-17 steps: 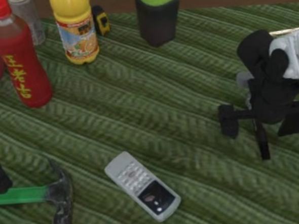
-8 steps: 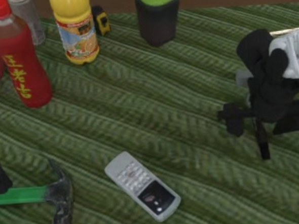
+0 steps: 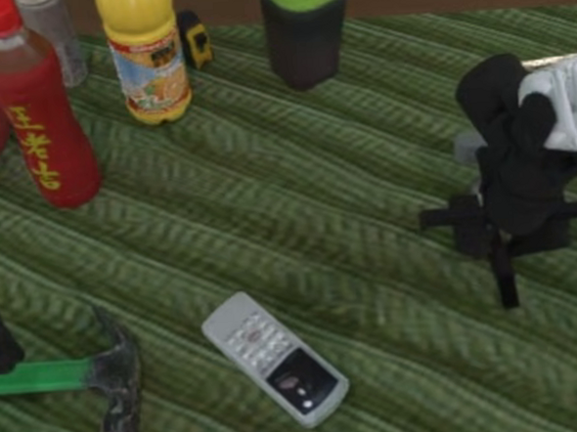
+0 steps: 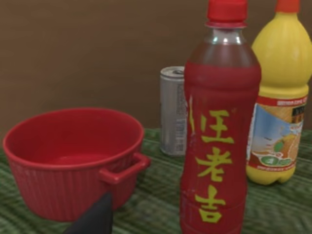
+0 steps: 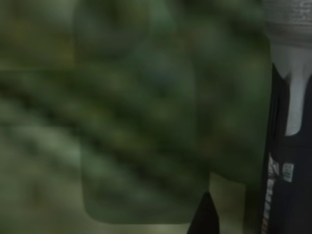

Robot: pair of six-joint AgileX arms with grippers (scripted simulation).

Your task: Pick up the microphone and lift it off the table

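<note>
The right gripper (image 3: 500, 228) sits low over the microphone (image 3: 505, 279) at the right side of the table (image 3: 345, 173), and its fingers have drawn in from wide apart a second ago and are still closing around the black handle — the grip is not yet made. The microphone has not shifted and lies on the cloth, so the lift remains. The left arm waits parked at the left edge.

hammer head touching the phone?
Apart. The top view shows a strip of green table cloth between the hammer head and the nearer end of the phone. The right gripper works at the microphone, away from both.
</note>
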